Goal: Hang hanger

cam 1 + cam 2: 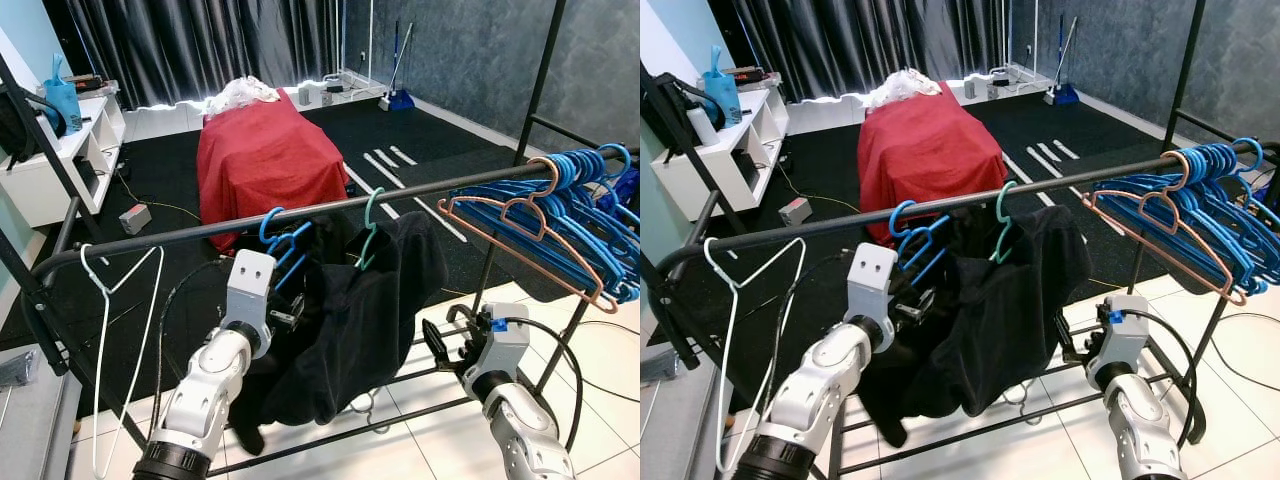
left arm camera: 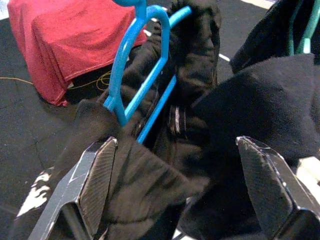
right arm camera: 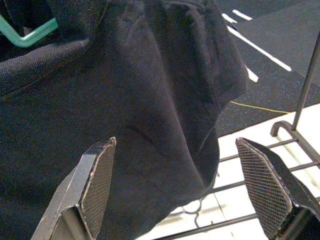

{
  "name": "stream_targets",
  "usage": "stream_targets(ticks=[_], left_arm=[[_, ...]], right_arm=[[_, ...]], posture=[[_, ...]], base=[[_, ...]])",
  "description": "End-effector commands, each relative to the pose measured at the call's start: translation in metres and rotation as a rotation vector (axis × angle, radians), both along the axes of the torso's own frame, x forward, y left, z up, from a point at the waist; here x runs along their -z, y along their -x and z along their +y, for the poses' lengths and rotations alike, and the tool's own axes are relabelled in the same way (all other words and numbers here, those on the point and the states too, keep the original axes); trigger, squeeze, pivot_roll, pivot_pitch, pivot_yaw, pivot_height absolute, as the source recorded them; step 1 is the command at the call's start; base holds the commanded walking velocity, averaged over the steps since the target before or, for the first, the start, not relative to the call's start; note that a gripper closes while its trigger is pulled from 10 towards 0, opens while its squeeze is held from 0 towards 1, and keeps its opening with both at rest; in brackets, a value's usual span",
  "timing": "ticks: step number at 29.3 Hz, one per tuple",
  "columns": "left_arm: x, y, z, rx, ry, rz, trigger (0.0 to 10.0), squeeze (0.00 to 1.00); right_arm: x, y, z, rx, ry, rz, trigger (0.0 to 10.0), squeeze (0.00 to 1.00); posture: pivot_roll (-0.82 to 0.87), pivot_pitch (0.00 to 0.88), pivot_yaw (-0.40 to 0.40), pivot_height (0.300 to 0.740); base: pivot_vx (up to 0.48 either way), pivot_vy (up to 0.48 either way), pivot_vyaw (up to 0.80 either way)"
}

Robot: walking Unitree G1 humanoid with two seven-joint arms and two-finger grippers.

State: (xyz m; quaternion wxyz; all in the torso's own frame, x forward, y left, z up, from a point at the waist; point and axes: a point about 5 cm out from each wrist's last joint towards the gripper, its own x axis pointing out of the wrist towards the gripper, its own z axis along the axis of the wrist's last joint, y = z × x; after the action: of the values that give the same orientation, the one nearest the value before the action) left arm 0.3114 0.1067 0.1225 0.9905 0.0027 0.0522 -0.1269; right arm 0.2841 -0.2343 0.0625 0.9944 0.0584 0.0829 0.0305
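Observation:
A black clothes rail [image 1: 200, 232] crosses the view. On it hang a blue hanger [image 1: 275, 235] and a teal hanger [image 1: 371, 220], both carrying a bunched black garment [image 1: 375, 300]. My left gripper [image 1: 290, 315] is raised against the garment just below the blue hanger. In the left wrist view its fingers [image 2: 97, 185] stand wide open, with black cloth and the blue hanger [image 2: 145, 65] ahead of them. My right gripper [image 1: 437, 345] is low at the garment's right side, open and facing the cloth [image 3: 150, 100] and the teal hanger [image 3: 30, 35].
A white wire hanger [image 1: 110, 290] hangs at the rail's left end. Several blue hangers [image 1: 585, 200] and a copper one [image 1: 520, 220] crowd the right end. Behind the rack stands a red-covered table [image 1: 265, 150]; a white shelf [image 1: 60, 150] is at left. Lower rack bars [image 1: 400, 415] cross the tiles.

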Motion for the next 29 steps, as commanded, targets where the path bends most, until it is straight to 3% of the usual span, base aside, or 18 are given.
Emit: stream_targets(ticks=[1,6,15,29], left_arm=[[-0.004,-0.003,0.004,-0.021,0.007,-0.019,10.0,0.0],[-0.022,-0.004,-0.002,0.073,0.045,-0.121,10.0,0.0],[-0.037,-0.006,0.011,0.076,0.034,-0.191,10.0,0.0],[-0.015,-0.006,0.012,0.066,-0.043,-0.103,10.0,0.0]], right_arm=[[0.001,0.002,0.002,0.001,-0.007,0.008,10.0,0.0],[0.002,0.002,0.001,0.0,-0.007,0.011,10.0,0.0],[0.003,0.002,0.001,-0.001,-0.01,0.016,10.0,0.0],[0.002,0.003,0.001,0.0,-0.013,0.017,10.0,0.0]], posture=[[-0.22,0.0,0.047,0.74],[-0.22,0.0,0.045,0.74],[-0.22,0.0,0.044,0.74],[-0.22,0.0,0.046,0.74]], base=[[0.0,0.0,0.0],[0.0,0.0,0.0],[0.0,0.0,0.0],[0.0,0.0,0.0]])
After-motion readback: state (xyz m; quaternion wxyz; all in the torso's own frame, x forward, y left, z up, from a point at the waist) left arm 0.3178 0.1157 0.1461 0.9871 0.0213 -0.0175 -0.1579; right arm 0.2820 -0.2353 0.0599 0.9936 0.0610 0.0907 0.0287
